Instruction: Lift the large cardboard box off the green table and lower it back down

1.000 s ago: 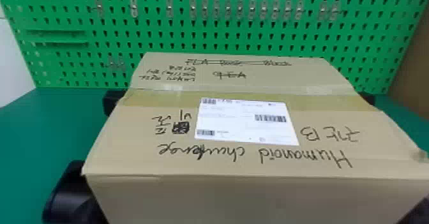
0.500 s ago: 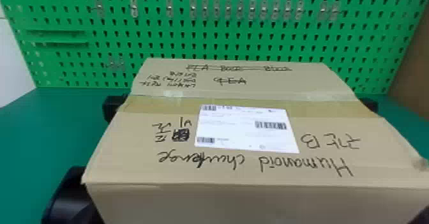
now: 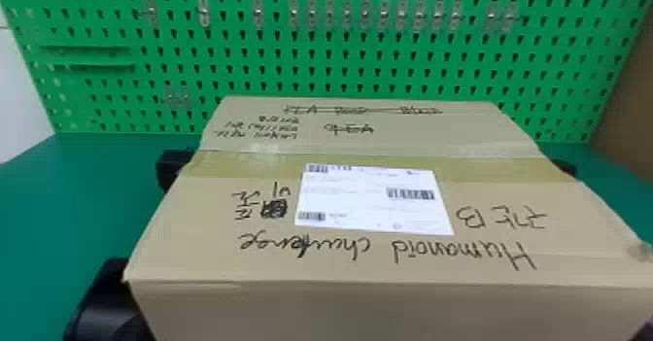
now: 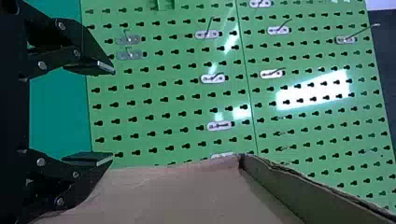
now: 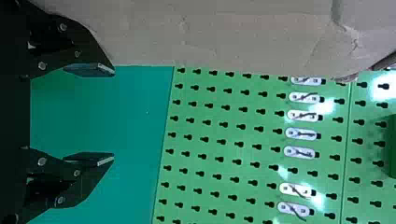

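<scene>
My left gripper [image 4: 112, 114] and right gripper [image 5: 113, 113] stand wide, nothing between their fingers; the large cardboard box [image 3: 413, 262] sits between my black arms [image 3: 109, 311], apparently squeezed by them, from centre to 6 o'clock in the head view, its white label [image 3: 371, 199] uppermost; I judge this the held stage, though its base is hidden, so I cannot tell whether it clears the surface; next calls for even inward pressure and a level, matched descent; the green table [image 3: 34, 209] spreads at 9 o'clock; a green pegboard [image 3: 558, 48] stands at 12, a brown panel [image 3: 634, 87] at 2, a white wall [image 3: 19, 97] at 10.
</scene>
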You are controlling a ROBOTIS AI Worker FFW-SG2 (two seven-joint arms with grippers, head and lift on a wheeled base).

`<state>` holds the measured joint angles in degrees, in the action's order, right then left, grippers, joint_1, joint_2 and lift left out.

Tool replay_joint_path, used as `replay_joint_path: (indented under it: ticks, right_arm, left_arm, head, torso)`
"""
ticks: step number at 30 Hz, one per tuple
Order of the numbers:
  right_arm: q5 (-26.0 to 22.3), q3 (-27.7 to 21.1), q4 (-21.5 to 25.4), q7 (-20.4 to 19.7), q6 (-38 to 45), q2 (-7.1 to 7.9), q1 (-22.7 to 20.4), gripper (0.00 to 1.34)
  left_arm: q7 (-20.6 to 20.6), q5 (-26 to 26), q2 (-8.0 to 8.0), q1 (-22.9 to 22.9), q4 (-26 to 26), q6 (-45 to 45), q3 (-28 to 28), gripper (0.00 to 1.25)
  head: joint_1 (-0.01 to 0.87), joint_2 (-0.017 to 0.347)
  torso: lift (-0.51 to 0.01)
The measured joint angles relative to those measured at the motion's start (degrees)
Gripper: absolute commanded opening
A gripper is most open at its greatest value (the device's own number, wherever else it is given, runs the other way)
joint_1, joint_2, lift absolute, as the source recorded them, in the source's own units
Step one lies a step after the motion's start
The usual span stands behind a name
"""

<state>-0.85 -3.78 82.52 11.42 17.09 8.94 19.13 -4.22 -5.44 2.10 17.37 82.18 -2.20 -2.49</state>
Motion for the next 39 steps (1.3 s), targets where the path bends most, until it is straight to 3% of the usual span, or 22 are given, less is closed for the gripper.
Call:
replay_joint_path:
  ticks: [39]
  right_arm:
    - [0.2,0.7,0.2,0.0,-0.2,-0.06,-1.6,0.81]
  left_arm:
    - [-0.7,1.2,-0.08,-2.2,0.2,0.0,-0.2,0.74]
  head:
    - [0.508,0.051]
  torso:
    - [-0.211]
